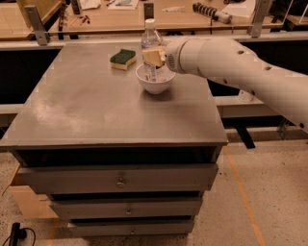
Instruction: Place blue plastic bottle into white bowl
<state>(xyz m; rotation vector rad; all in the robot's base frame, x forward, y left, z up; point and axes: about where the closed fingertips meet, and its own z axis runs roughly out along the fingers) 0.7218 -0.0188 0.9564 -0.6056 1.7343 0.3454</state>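
Observation:
The blue plastic bottle (150,38), clear with a white cap and white label, stands upright with its base down inside the white bowl (155,86). The bowl sits at the far middle of the grey table top (96,110). My gripper (153,57), with tan fingers, reaches in from the right on the white arm (231,62). It is opening around the bottle's label section, just above the bowl's rim. The lower part of the bottle is hidden by the fingers and the bowl.
A green-and-yellow sponge (123,58) lies just left of the bowl, near the table's far edge. Drawers (120,180) are below the table top. A wooden bench (120,14) with tools runs behind. A small dispenser bottle (245,96) stands on a shelf at the right.

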